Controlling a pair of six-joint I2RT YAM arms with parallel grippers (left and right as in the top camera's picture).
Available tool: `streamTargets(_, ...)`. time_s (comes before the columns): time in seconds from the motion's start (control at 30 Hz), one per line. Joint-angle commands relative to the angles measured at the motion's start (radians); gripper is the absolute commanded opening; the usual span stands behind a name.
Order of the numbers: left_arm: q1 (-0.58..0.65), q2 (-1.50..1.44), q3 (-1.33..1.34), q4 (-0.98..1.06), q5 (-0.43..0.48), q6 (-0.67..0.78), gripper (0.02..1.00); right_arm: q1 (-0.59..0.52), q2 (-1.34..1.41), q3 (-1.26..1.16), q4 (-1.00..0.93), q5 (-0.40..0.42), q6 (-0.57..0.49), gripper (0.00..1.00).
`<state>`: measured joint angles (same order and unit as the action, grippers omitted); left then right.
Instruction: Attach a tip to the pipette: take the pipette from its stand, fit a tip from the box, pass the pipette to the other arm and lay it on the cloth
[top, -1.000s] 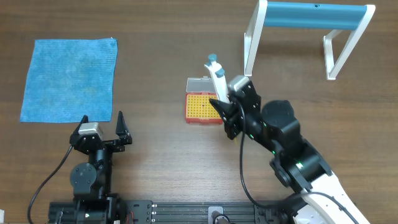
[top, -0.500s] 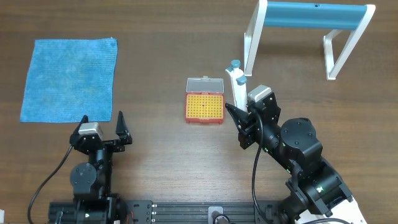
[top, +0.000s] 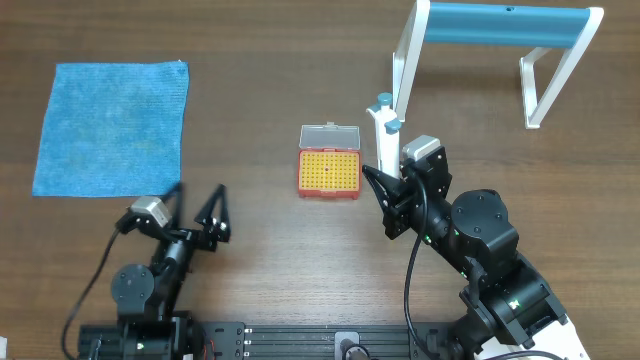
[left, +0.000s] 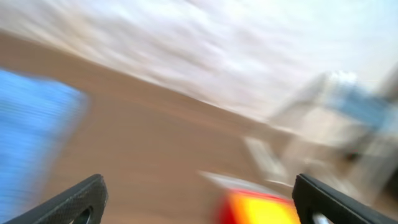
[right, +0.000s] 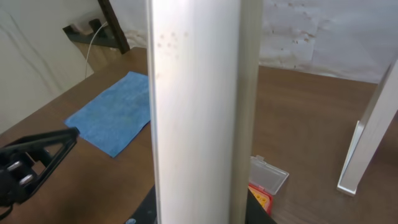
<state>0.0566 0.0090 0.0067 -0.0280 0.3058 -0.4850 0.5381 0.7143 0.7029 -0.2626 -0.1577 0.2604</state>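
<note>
A brown wooden table (top: 260, 80) seen from above, with a pale wall behind it in the wrist views. At the far left a blue cloth (top: 112, 130) lies flat and square on the wood. Below it, near the front edge, is the left gripper (top: 195, 200), its two black fingers spread wide apart and holding nothing. Its own wrist view is badly smeared: the cloth (left: 31, 137) shows as a blue patch at one side, and an orange shape is probably the tip box (left: 261, 208).

At the table's middle sits the tip box (top: 328, 170), orange, with its clear lid folded open behind it. Just to the right of the box the right gripper (top: 383, 185) is clamped around the pipette (top: 383, 135), which stands upright, its blue cap on top. In the right wrist view the pipette's white body (right: 196, 106) rises straight up between the fingers.

At the far right stands the stand (top: 500, 25), a white frame with a blue bar across the top, its left leg close behind the pipette.
</note>
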Motion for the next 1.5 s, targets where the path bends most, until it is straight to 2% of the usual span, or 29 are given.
streamTargets(0.03, 0.0, -0.006, -0.001, 0.007, 0.539, -0.742, 0.961, 0.0, -0.006, 0.016, 0.01, 0.014, 0.252, 0.08)
streamTargets(0.1, 0.0, -0.006, -0.001, 0.068, 0.487, -0.966, 0.961, -0.001, -0.006, 0.016, 0.01, -0.02, 0.289, 0.08)
streamTargets(0.17, 0.0, -0.005, -0.001, 0.218, 0.458, -1.057, 0.961, 0.0, -0.005, 0.016, 0.01, -0.072, 0.289, 0.08)
streamTargets(0.23, 0.0, 0.018, 0.019, 0.304, 0.467, -1.124, 0.963, 0.0, -0.005, 0.016, 0.013, -0.115, 0.305, 0.08)
streamTargets(0.3, 0.0, 0.067, 0.068, 0.303, 0.515, -1.108, 0.963, 0.0, -0.005, 0.016, 0.013, -0.145, 0.357, 0.082)
streamTargets(0.43, 0.0, 0.281, 0.24, 0.326, 0.653, -0.974, 0.961, 0.0, -0.005, 0.016, 0.013, -0.268, 0.367, 0.08)
streamTargets(0.53, -0.004, 0.552, 0.421, 0.386, 0.84, -0.834, 0.932, 0.0, -0.005, 0.016, 0.037, -0.397, 0.375, 0.08)
streamTargets(0.6, -0.048, 0.685, 0.503, 0.438, 0.895, -0.783, 0.934, 0.0, -0.005, 0.016, 0.061, -0.481, 0.376, 0.08)
streamTargets(0.67, -0.146, 0.822, 0.581, 0.523, 0.9, -0.734, 0.934, 0.0, -0.005, 0.016, 0.09, -0.521, 0.385, 0.08)
streamTargets(0.87, -0.397, 1.17, 0.76, 0.727, 0.893, -0.71, 0.936, 0.0, -0.005, 0.016, 0.119, -0.536, 0.41, 0.08)
streamTargets(0.97, -0.453, 1.26, 0.841, 0.787, 0.893, -0.71, 0.939, 0.0, -0.005, 0.016, 0.119, -0.536, 0.417, 0.08)
streamTargets(1.37, -0.523, 1.306, 0.886, 0.818, 0.917, -0.71, 0.932, -0.001, -0.005, 0.016, 0.119, -0.535, 0.417, 0.08)
streamTargets(1.5, -0.52, 1.306, 0.886, 0.818, 0.922, -0.709, 0.888, -0.001, -0.005, 0.016, 0.119, -0.535, 0.417, 0.08)
